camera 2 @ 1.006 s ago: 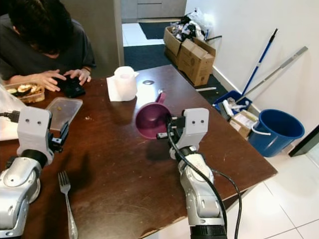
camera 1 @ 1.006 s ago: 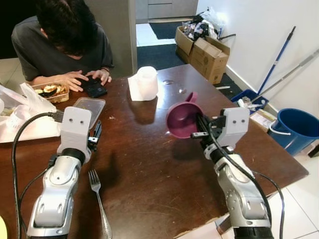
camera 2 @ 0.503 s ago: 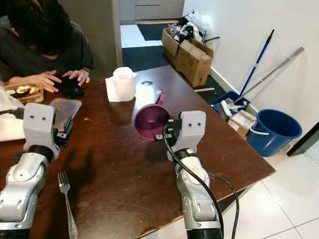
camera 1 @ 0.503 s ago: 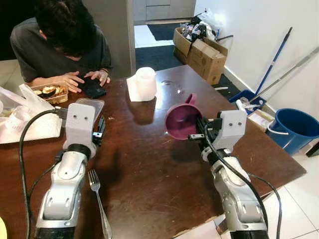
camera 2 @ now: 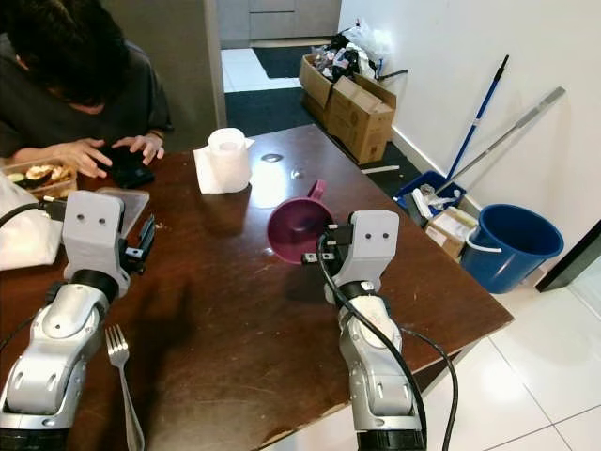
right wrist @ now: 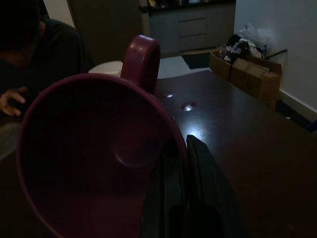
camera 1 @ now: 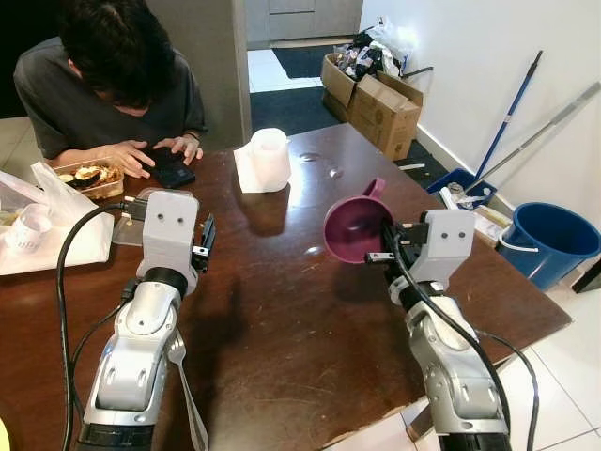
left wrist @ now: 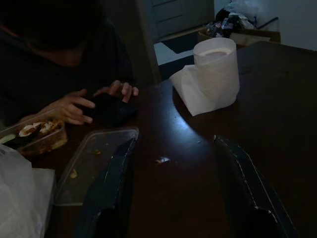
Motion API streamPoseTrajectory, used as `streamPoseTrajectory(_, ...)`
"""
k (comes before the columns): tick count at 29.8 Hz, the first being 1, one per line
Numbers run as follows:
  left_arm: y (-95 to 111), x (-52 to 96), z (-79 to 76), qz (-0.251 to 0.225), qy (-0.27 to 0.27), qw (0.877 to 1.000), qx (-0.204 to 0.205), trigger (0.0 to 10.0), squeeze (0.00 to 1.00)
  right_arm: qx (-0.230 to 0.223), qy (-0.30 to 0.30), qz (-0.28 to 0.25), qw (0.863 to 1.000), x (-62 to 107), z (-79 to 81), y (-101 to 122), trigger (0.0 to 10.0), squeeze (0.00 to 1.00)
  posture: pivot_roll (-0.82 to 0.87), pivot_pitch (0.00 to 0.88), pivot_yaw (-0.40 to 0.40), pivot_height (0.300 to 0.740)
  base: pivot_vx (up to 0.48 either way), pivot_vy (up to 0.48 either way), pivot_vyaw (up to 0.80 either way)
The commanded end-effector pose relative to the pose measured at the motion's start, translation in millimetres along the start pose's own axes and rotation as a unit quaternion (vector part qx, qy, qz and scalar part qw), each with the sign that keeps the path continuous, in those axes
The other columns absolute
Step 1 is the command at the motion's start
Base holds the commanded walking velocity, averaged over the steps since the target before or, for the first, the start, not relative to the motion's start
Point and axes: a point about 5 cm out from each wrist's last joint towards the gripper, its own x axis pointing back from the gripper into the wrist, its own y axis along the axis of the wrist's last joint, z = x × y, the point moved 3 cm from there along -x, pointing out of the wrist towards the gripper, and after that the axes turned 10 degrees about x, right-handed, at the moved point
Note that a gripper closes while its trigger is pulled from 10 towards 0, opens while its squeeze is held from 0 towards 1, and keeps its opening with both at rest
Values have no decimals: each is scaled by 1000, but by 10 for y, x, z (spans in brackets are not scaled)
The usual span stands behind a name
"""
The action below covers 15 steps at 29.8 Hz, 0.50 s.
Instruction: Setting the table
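dark wood bench (camera 1: 282, 310) spans most of the head views, glossy, with white tiled floor (camera 1: 573, 376) off its right edge.
person (camera 1: 103, 85) sits at the far left side, head bent down, both hands on a black item on the bench.
blue bucket (camera 1: 554, 240) stands on the floor to the right, near cardboard boxes (camera 1: 380, 94) by the wall, with two long poles leaning on the wall above it.
left arm is raised over the left part of the bench; left gripper (left wrist: 173, 183) is open, fingers (left wrist: 111, 188) well apart, nothing between them, pointing toward the far side.
right arm is raised over the right part of the bench; right gripper (camera 1: 387, 244) is clamped on the rim of a purple cup (camera 1: 355, 225).
cup is held off the bench, tipped on its side, mouth facing the robot, handle up; in the right wrist view one finger is outside the wall and the other inside.
white bag (camera 1: 56, 225) lies at the left edge of the bench.
paper roll (camera 1: 268, 158) stands upright at the far middle, a loose sheet hanging from it.
clear plastic lid (left wrist: 94, 161) lies flat just ahead of the left gripper, beside a food tray (camera 1: 89, 177) near the person's hands.
fork (camera 2: 122, 376) lies on the bench under the left arm, tines pointing away from the robot.
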Motion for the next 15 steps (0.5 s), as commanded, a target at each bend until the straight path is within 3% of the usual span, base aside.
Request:
streamPoseTrajectory(1,-7,-14,30,0,8,1000,-5,10000,0,1,-3,2,1000,25,-34,-18,10000,0,-58,0,72,740,0,0,0)
streamPoseTrajectory(4,-15,-13,44,1,9,1000,-6,10000,0,3,-6,1,1000,11,-46,-9,10000,0,-64,0,71,740,-81,0,0)
streamPoseTrajectory(15,-5,-43,47,-3,6,1000,-5,10000,0,5,-8,-2,1000,-19,-45,5,10000,0,-67,0,83,740,-295,0,0)
